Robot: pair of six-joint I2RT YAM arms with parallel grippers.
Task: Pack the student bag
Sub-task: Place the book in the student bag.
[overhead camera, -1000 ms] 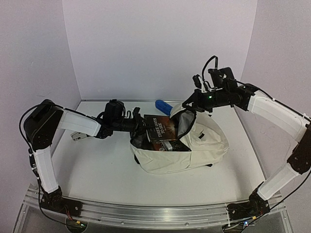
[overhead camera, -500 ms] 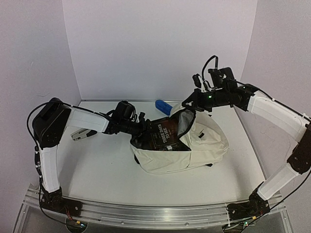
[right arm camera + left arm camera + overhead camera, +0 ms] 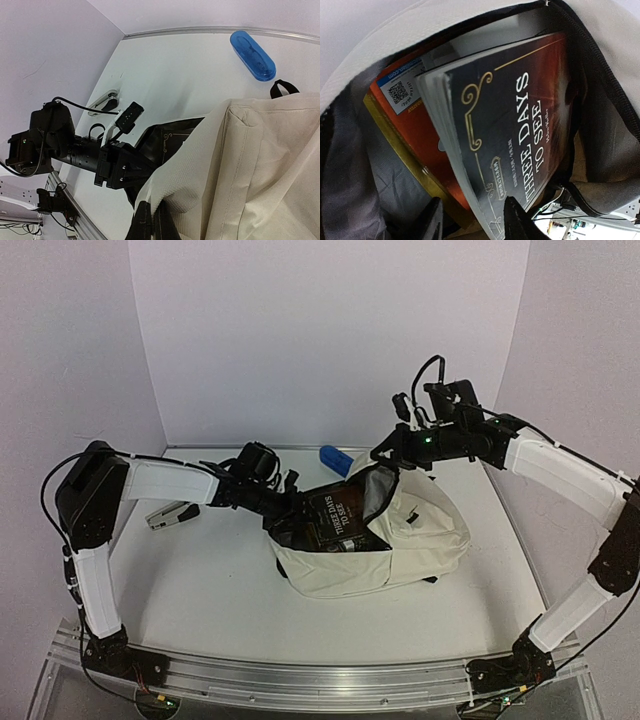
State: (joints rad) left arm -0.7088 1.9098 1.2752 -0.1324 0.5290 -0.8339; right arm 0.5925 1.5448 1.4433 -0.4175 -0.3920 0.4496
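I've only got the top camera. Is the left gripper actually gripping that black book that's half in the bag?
Observer: No. On the left wrist view the left gripper's fingers stand open at the book's lower end.
Operator: Anything else in there?
Observer: An orange book with a QR label lies next to it, against the bag's grey lining.
Operator: What about the other arm?
Observer: On its wrist view, the right gripper pinches the cream edge of the opening.
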